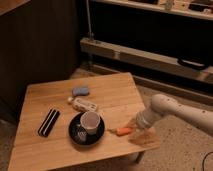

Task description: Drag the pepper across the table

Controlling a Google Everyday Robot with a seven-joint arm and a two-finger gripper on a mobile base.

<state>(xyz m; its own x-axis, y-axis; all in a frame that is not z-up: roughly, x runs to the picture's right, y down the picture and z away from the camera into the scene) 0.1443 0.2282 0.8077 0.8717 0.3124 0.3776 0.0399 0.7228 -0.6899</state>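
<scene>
Small slim orange pepper (123, 131) lies on the low light-brown plank table (112, 95), near-right area, close to the edge. The white arm's gripper (134, 125) is at its right end; grip state: cannot tell.

Risks:
- A leftward drag rams it into the black saucer (75, 136) holding the white cup (90, 121).
- A near or right drag drops it off the edge.
- The tapered pepper may roll free.
</scene>
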